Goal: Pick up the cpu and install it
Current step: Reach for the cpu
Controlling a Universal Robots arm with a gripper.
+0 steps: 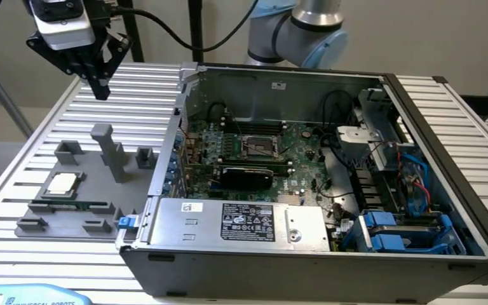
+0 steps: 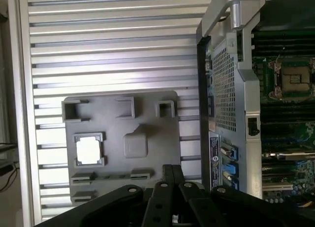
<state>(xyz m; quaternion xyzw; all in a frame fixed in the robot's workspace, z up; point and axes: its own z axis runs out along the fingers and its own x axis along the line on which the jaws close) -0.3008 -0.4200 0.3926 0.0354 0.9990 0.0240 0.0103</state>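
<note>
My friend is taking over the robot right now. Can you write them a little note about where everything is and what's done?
Pincer: shut and empty, hanging in the air above the ribbed table, apart from the chip.
Chip: lying flat in its pocket on the grey holder, to the exterior view's left of the open computer case.
Socket on the board inside the case: looks empty.
Done: nothing that shows.
Left: the chip is not picked up and not installed.

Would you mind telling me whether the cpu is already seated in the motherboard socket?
No, the cpu lies in the grey fixture on the table, outside the computer case.
</note>
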